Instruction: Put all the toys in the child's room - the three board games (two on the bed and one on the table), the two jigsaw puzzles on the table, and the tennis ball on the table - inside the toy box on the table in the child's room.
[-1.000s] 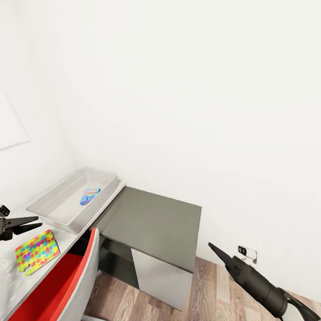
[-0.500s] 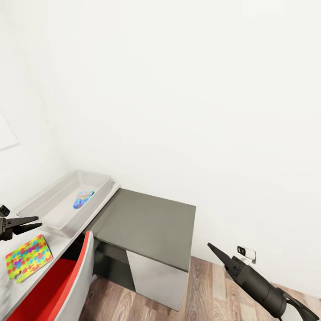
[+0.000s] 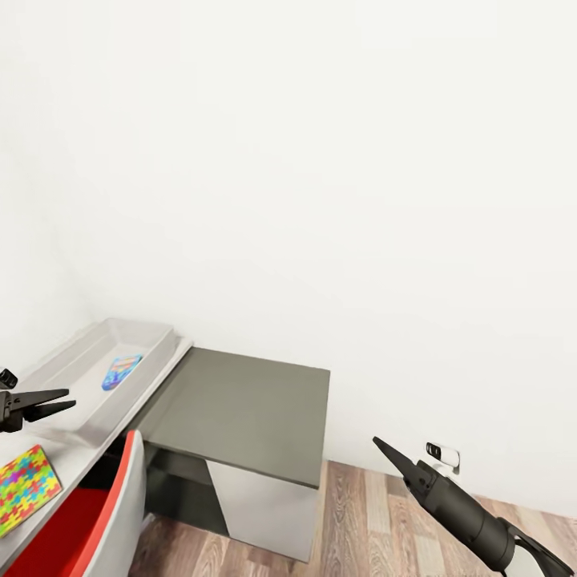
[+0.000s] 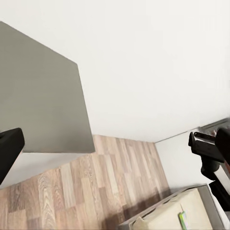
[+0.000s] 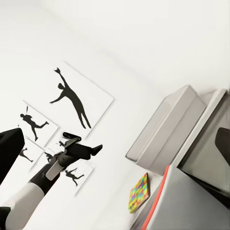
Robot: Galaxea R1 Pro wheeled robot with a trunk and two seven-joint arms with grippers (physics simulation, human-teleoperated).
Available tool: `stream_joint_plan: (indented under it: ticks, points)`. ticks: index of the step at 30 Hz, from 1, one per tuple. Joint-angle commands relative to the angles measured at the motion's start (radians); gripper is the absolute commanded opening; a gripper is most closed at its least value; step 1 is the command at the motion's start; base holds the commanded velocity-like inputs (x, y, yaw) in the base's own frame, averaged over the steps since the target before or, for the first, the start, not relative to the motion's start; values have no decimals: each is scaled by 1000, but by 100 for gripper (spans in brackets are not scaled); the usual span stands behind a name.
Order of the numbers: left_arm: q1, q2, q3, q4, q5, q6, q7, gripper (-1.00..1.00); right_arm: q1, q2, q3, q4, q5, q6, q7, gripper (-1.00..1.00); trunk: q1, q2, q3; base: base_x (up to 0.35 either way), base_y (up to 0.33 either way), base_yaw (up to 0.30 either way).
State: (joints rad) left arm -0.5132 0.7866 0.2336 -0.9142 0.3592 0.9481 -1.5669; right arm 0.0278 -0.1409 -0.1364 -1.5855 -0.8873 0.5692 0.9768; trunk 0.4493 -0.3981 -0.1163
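Bright even light, washed-out white walls, soft shadows

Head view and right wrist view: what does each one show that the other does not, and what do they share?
Head view: wood floor, the right wrist camera and a colourful flat item lying inside the toy box. Right wrist view: black sports-silhouette posters on the wall. Both: the toy box, one jigsaw puzzle beside it, the red chair and the open left gripper.

head high, wrists apparently low, sharing toy box point(image 3: 96, 377)
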Motion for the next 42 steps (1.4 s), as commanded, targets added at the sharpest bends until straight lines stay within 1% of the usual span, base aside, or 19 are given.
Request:
stream_joint_plan:
  ticks: [1,26,42]
  points:
    - [-1,0,0,0,0,11,-4,100,0,0,0,-1,-7,8,-1,100,1,-2,-1,0,0,-210]
    - [0,-1,-1,-1,0,11,-4,100,0,-2,0,0,-7,8,-1,100,1,-2,29,0,0,-211]
    - [0,-2,-2,-3,1,11,-4,100,0,-9,-3,1,-7,9,-1,100,1,-2,48,0,0,-211]
